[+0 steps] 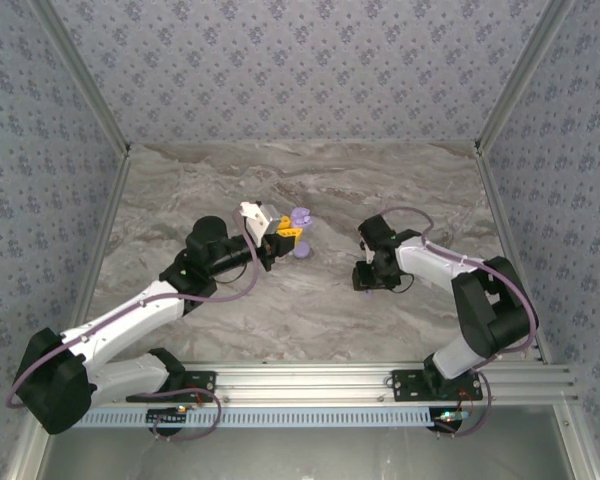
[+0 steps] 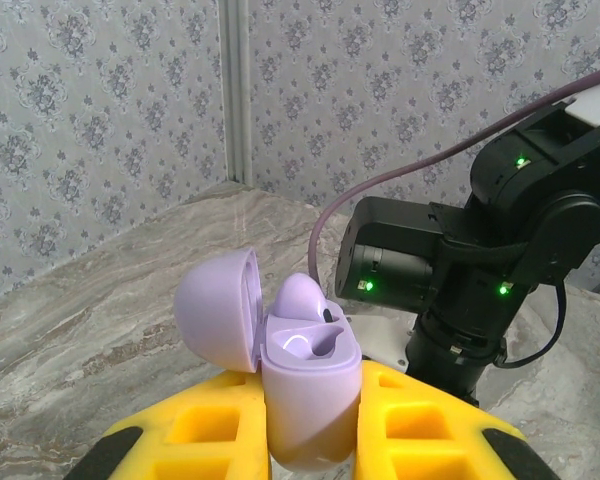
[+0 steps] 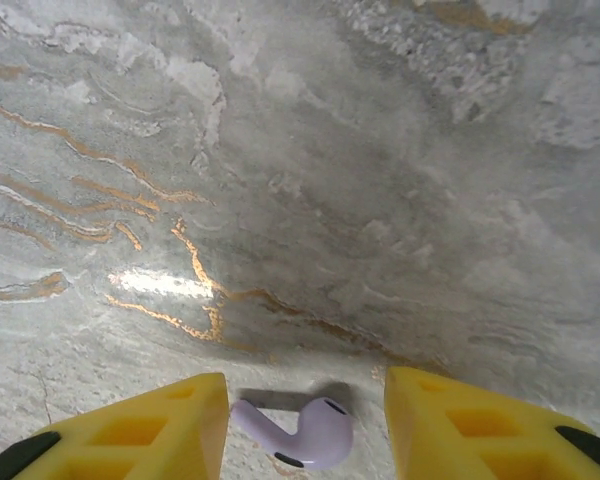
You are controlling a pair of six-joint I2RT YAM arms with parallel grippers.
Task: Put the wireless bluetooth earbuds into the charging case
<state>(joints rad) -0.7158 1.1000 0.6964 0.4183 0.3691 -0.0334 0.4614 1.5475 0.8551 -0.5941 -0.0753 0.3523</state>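
**Earbuds, lavender: one seated, one loose**

Item 1. Case (image 2: 310, 375), lavender, rounded, standing upright. Its lid (image 2: 218, 312) is hinged back to the left in the left wrist view and shows its hollow inside. The left claw (image 2: 315, 415) is clamped on the lower body of the case, with a yellow finger (image 2: 215, 430) pressed against each flank. From above, claw and case sit over the middle of the table, a little left of centre.

Item 2. Seated bud (image 2: 302, 298), lavender. It sits in the far well of the case with its rounded head poking above the rim. The well beside it shows a glossy lavender hollow (whether anything lies deeper in it cannot be told).

Item 3. Loose bud (image 3: 302, 432), lavender. It lies on its side on the table (image 3: 330, 200), stem pointing left in the right wrist view, with a dark spot on the head and another on the underside.

Item 4. Right claw (image 3: 302, 400), pointing down at the table, fingers apart. The loose bud lies between them. The stem tip is just beside the left-hand finger (contact cannot be told), and bare table shows between the head and the other finger.

Item 5. Table, grey-white marble pattern with rust veins. From above, the right claw is right of centre, well apart from the case.
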